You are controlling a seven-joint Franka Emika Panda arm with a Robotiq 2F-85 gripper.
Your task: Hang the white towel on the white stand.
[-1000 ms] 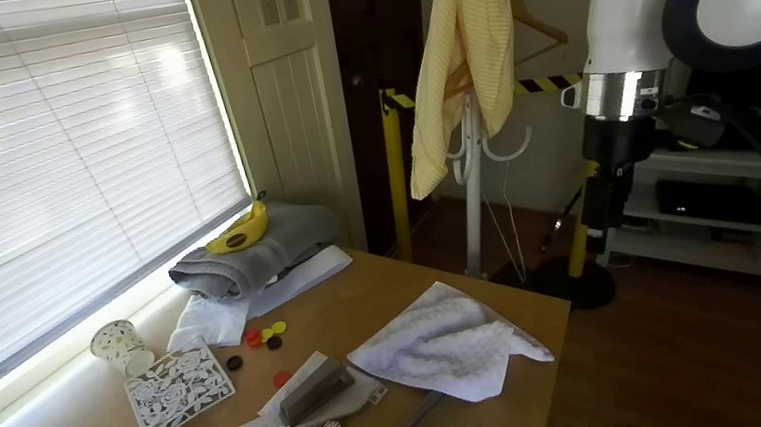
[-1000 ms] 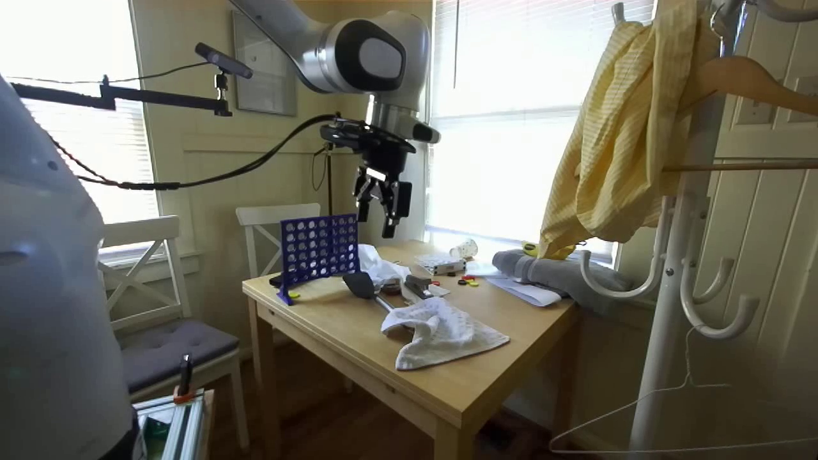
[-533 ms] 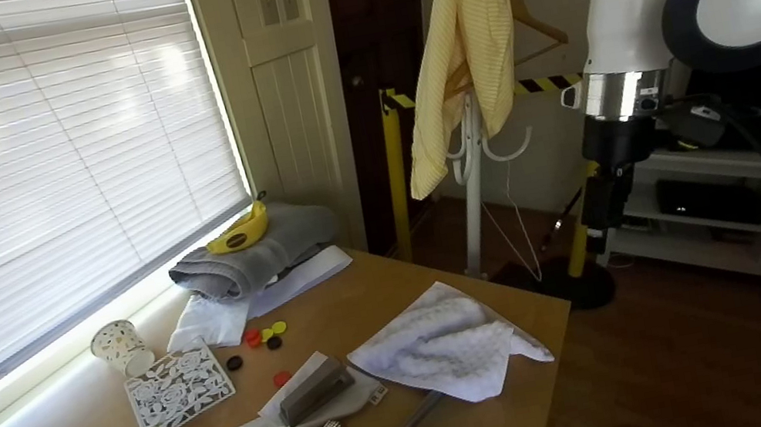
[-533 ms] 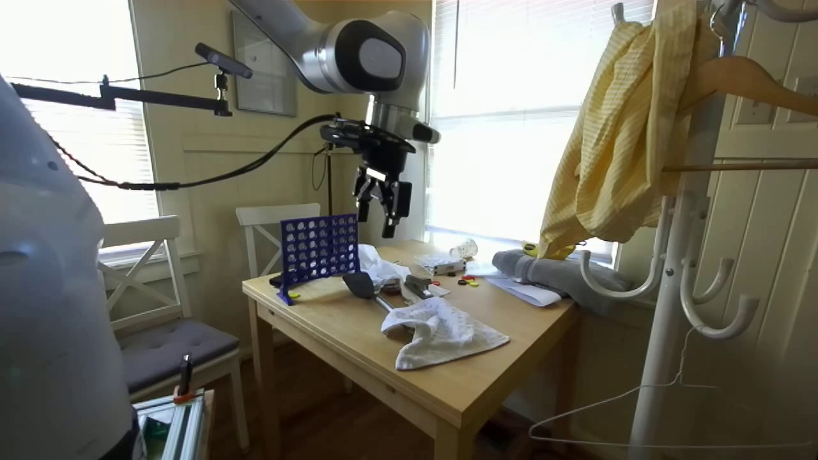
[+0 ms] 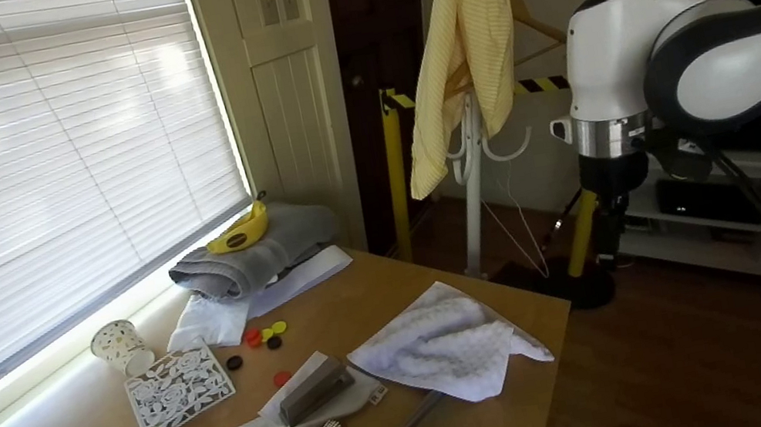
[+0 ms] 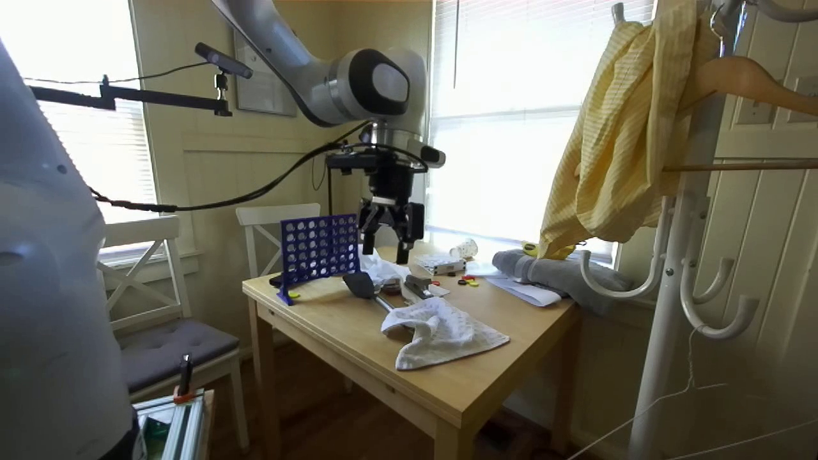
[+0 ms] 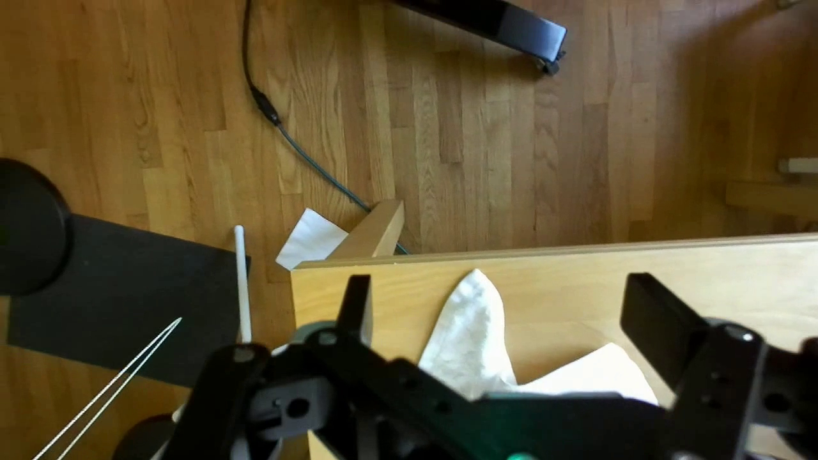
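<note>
The white towel is a rumpled cloth lying on the table's corner in both exterior views [image 5: 443, 347] [image 6: 450, 335]; two of its corners show in the wrist view [image 7: 470, 338], the rest hidden behind the gripper body. My gripper [image 6: 386, 253] is open and empty, pointing down above the table, higher than the towel; it also shows in the other camera's picture [image 5: 608, 258]. In the wrist view the spread fingers [image 7: 498, 300] stand on either side of the towel's corners, not touching it. The white stand [image 5: 476, 212] [image 6: 664, 345] rises beyond the table with curved hooks.
A pale yellow towel [image 5: 474, 32] and a wooden hanger [image 6: 748, 83] hang on the stand; a wire hanger [image 6: 690, 377] hangs lower. A blue game grid [image 6: 319, 249], a black spatula [image 6: 361, 285], a stapler [image 5: 314, 393] and a grey cloth [image 5: 261, 246] are on the table [image 6: 422, 402].
My gripper stays still at first, then comes down in both exterior views, still open. The wire hanger swings on the stand. The white towel has not moved.
</note>
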